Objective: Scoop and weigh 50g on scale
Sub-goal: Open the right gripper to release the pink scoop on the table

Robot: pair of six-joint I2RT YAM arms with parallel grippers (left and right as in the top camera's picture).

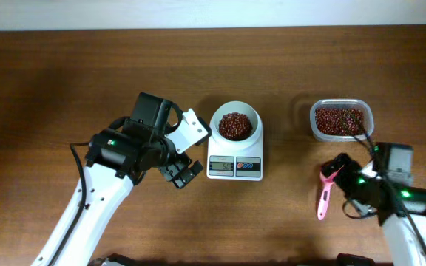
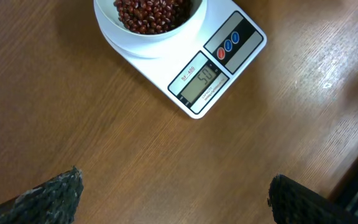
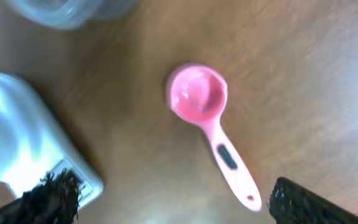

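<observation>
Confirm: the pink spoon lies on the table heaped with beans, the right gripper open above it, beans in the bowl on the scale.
One thing is wrong: the pink spoon is empty, as the right wrist view shows. It does lie on the table with the right gripper open above it, and the bowl on the scale holds beans.

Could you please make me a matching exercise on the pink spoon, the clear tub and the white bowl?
Things:
1. pink plastic measuring spoon
2. clear rounded-rectangular plastic tub
3. round white bowl

States:
A. on the white digital scale, holding dark red-brown beans
B. lying flat, scoop empty
C. right of the scale, beans inside

Pairs: 1-B, 2-C, 3-A.
</observation>
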